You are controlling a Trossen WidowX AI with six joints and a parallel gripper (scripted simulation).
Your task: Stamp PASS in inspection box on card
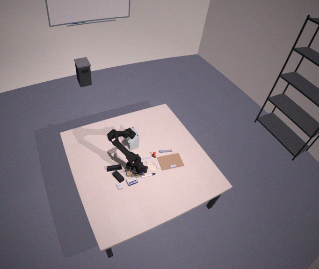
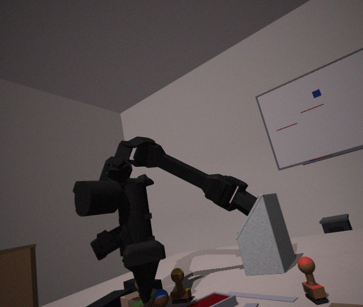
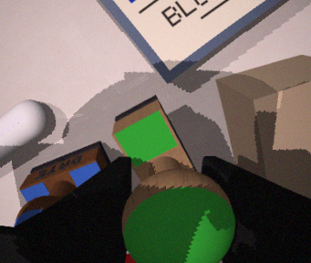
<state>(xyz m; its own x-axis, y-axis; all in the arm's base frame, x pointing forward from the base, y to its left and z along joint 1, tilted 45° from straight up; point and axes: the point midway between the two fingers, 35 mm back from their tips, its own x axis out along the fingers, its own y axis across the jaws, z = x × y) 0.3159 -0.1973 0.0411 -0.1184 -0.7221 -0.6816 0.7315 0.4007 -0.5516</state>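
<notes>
edges: from the top we have our gripper [image 1: 138,170] [image 2: 146,301] [image 3: 166,170] well inside every edge of the table [image 1: 154,208] [image 2: 356,251] [image 3: 25,46].
room: from the wrist, around the held stamp's base, we see the date stamp [image 1: 142,173] [image 2: 160,298] [image 3: 62,175] near at eight o'clock, the cardboard-coloured block [image 1: 128,173] [image 2: 130,299] [image 3: 299,123] just beside at three, and the white marker [image 1: 147,175] [image 3: 16,130] farther out at nine. a shadowed gap lies between base and block.
ink pads: we see the blue-rimmed pad [image 1: 132,181] [image 3: 199,27] at one o'clock in the wrist view, part of its lettering cut off; we cannot tell what is inside. from the exterior, a grey-rimmed tray [image 2: 213,299] shows a red surface.
pass stamp: our green-topped pass stamp [image 1: 136,174] [image 2: 148,304] [image 3: 178,219] is between the fingers, knob up, base down. in the wrist view the base's right edge runs from eleven to five o'clock. we cannot tell whether it touches the table.
grip: we have the fingers drawn in, narrowly apart, closed on its handle.
</notes>
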